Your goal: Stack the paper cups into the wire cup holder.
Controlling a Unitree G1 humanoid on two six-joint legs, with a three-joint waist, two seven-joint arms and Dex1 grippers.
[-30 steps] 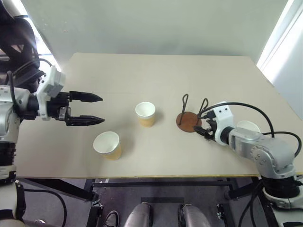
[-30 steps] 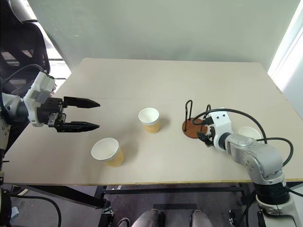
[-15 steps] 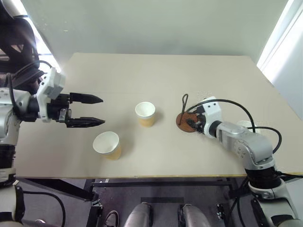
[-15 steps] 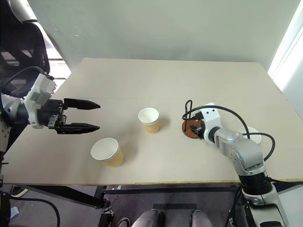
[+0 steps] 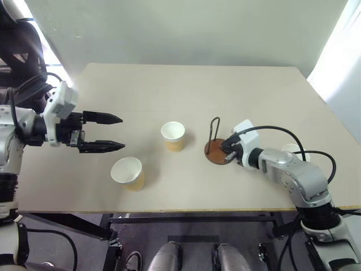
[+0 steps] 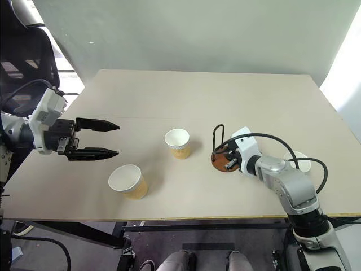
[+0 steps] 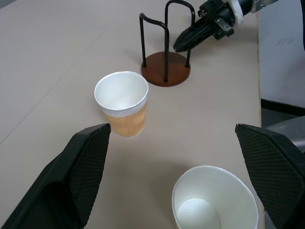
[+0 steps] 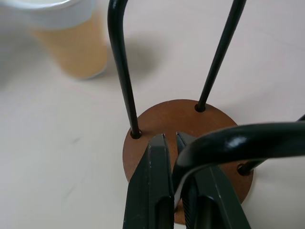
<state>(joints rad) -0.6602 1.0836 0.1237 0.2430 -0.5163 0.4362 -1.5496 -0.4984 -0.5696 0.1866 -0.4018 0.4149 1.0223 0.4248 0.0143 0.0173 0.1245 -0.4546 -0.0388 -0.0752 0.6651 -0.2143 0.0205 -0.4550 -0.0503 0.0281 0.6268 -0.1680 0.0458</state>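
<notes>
Head views: left gripper (image 5: 115,131) hovers over the table's (image 5: 169,84) left side, fingers wide apart, empty. Two paper cups (image 5: 173,136) (image 5: 128,173) stand mid-table; third cup (image 6: 297,161) far right behind the right arm. Wire cup holder (image 5: 216,149) right of centre.

Left wrist view: both cups upright, holder (image 7: 166,74) beyond them.

Right wrist view: right gripper (image 8: 174,143) pinched together on one of the holder's wire loops (image 8: 238,142), over the disc base (image 8: 167,124).

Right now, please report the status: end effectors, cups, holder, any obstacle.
Left end effector open, empty. Right end effector shut on wire cup holder. Three paper cups on table, none stacked. Nothing in the way.
</notes>
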